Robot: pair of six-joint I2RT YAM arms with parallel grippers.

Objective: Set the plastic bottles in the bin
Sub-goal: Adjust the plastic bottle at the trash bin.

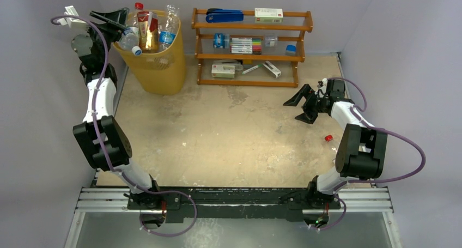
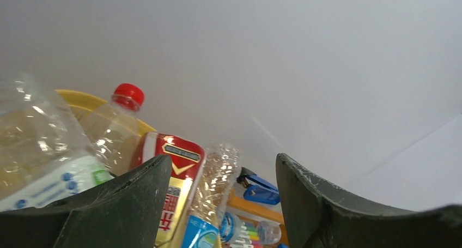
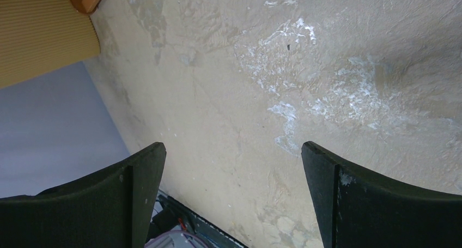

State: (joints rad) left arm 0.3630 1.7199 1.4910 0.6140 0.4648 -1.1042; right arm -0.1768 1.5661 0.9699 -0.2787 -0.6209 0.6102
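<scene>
From above, the bin (image 1: 158, 68) stands at the table's (image 1: 229, 144) far-left corner, with bottles (image 1: 148, 32) heaped past its rim. The left gripper (image 1: 121, 20) hangs at that rim, spread and empty. The right gripper (image 1: 293, 112) hovers wide over the table. Left wrist: the fingers (image 2: 109, 210) hide the bottles' lower halves. Right wrist: part of the bin and a foot of the shelf rack show.

I see a tan, scuffed tabletop (image 1: 229, 144) with pale worn patches. On it stand the bin (image 1: 155, 68) at the far left and the shelf rack (image 1: 248, 83) just beside it. A small red cap (image 1: 328, 138) lies near the right edge.
</scene>
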